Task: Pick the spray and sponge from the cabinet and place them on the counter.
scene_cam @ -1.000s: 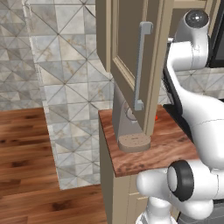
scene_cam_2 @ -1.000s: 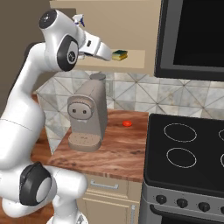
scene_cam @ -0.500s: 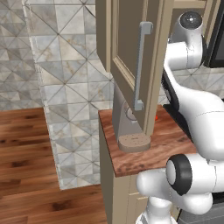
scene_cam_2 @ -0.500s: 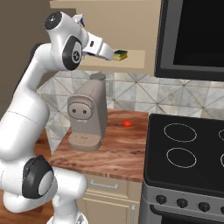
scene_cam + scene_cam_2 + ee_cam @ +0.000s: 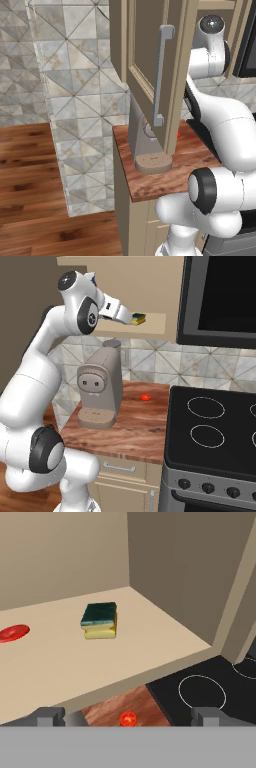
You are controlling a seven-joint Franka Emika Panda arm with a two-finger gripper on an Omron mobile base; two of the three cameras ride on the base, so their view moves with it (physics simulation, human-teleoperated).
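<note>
wood-grain counter [image 5: 135,426] is carrying a coffee machine [image 5: 100,388]; the raised arm is pointing its wide-open gripper [image 5: 127,714] at the sponge [image 5: 100,620] on the cabinet [image 5: 60,657] shelf.

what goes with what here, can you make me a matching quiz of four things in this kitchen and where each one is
Things:
1. sponge
2. coffee machine
3. small red thing
4. red disc

Places:
A. on the counter between the machine and the stovetop
B. on the cabinet shelf, far left of the hand view
C. on the cabinet shelf, near its middle, ahead of the open gripper
D. standing on the counter's left part

Pairs: 1-C, 2-D, 3-A, 4-B
</note>
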